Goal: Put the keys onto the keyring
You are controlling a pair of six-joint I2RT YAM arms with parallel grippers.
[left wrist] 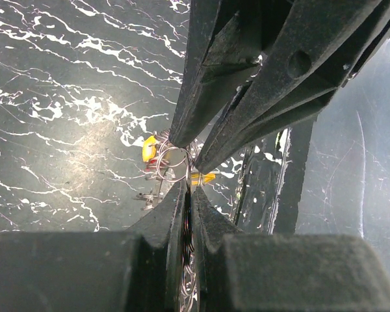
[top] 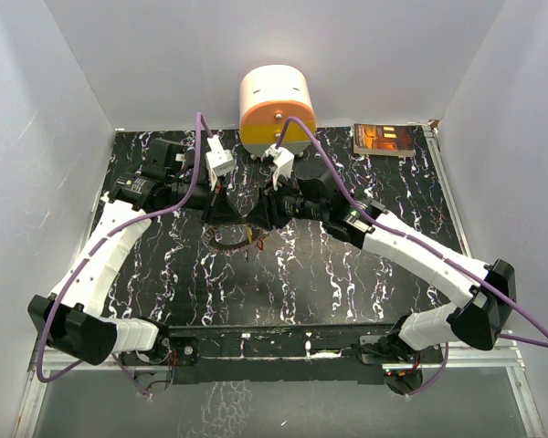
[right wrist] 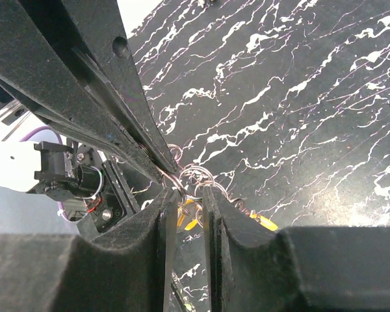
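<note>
My two grippers meet tip to tip above the middle of the black marbled table. My left gripper [top: 244,222] [left wrist: 190,185] is shut on the silvery keyring [left wrist: 189,221], whose wire runs between its pads; the ring's jagged rim hangs below in the top view [top: 225,240]. My right gripper [top: 258,222] [right wrist: 190,192] is closed to a narrow gap around small wire rings and a yellow key [right wrist: 185,218]. Another yellow key [right wrist: 266,222] hangs to its right. The left wrist view shows a yellow key [left wrist: 148,148], a red one [left wrist: 153,162] and an orange-yellow one [left wrist: 203,177] on thin rings.
An orange-and-white round device [top: 276,108] stands at the back centre, a flat brown box [top: 384,139] at the back right. White walls close in left, right and back. A metal rail [top: 274,347] runs along the near edge by the arm bases.
</note>
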